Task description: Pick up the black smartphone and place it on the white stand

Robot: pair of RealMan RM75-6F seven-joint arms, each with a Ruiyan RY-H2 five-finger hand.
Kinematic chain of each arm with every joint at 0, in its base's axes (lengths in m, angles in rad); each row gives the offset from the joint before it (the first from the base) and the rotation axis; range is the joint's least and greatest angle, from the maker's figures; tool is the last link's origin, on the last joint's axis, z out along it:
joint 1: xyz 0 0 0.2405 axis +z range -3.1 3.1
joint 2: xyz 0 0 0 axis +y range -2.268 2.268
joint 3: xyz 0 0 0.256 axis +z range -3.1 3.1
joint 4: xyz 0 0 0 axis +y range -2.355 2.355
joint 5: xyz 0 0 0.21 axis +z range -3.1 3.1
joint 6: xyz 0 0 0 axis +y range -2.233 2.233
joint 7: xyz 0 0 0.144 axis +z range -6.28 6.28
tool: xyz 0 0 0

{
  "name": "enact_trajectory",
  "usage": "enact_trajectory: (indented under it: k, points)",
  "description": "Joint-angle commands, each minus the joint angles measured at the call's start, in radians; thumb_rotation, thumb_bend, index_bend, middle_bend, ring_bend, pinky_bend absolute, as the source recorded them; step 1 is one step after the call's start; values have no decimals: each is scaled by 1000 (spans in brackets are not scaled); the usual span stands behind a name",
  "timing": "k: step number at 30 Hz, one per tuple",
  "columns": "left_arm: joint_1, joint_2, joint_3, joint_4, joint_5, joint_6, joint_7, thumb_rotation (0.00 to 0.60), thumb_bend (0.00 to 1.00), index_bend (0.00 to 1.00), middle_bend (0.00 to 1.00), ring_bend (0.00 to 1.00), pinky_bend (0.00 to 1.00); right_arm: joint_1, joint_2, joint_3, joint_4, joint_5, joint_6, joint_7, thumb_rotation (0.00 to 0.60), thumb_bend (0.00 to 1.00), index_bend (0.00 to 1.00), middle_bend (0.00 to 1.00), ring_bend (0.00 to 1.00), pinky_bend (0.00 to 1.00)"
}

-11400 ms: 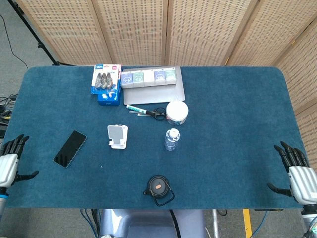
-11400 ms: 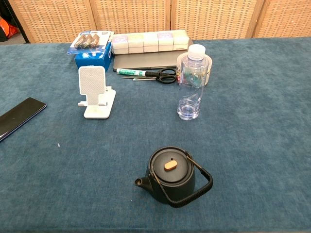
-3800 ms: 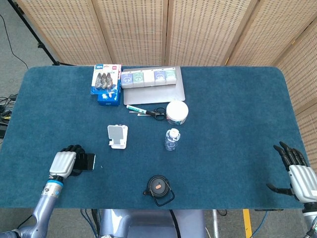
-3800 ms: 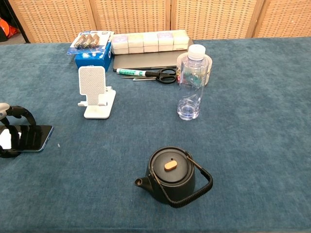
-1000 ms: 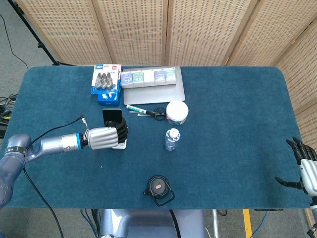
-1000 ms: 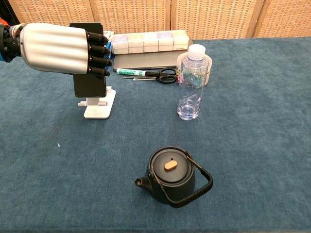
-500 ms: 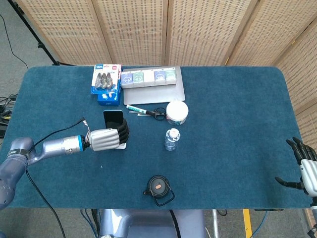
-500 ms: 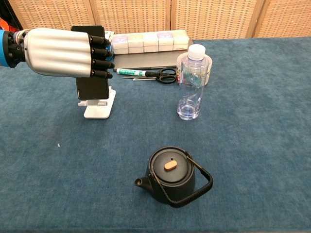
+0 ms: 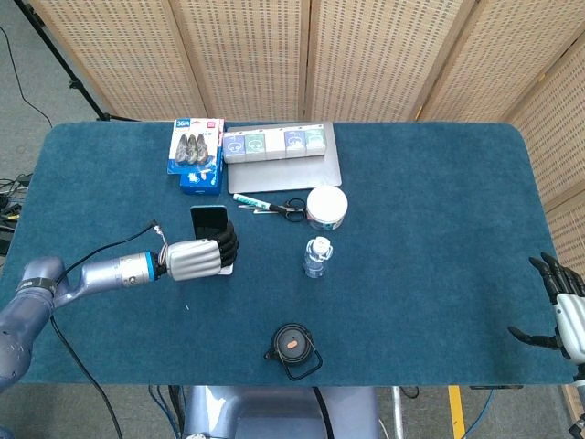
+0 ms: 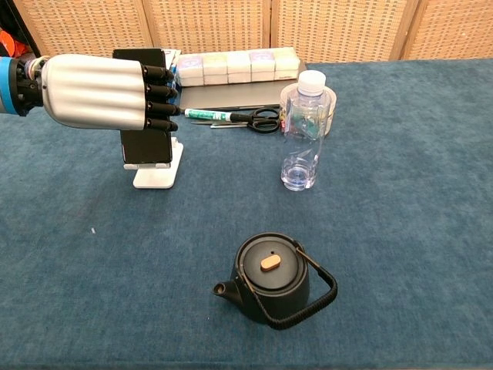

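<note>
Starting nearest, a black kettle [image 10: 271, 280] sits on the worktop [image 10: 400, 231], well clear of the action. Further back on the left, the left robot hand [image 10: 96, 92] is wrapped around the phone [image 10: 145, 144], holding it upright with the bottom edge right at the stand [image 10: 158, 175] ledge, looks like so it can seat there. The right robot hand [image 9: 565, 311] idles at the near right edge, fingers spread, holding nothing.

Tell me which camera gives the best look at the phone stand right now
The chest view. It shows the white stand's base and front lip up close, with the black phone upright against it and the left hand gripping the phone. In the head view the stand is nearly hidden: only a white sliver shows beside the hand.
</note>
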Motion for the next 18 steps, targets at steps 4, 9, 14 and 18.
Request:
enact_trajectory:
  k: [4,9,14,18]
  points:
    - [-3,-9,4,1,-5,-7,6,600,353,624,388,330,450,-1,2,0,-1,-1,1,6,600,0,0,0,0,0]
    - [1,-17,10,6,-9,-12,10,600,351,624,388,331,450,-1,4,0,0,-3,0,9,600,0,0,0,0,0]
    - [5,-16,12,7,-17,-16,14,600,335,595,360,331,450,-2,5,0,-1,-4,2,11,600,0,0,0,0,0]
    - [6,-11,14,-1,-21,-22,18,600,307,413,191,240,450,-3,6,0,-2,-6,4,12,600,0,0,0,0,0]
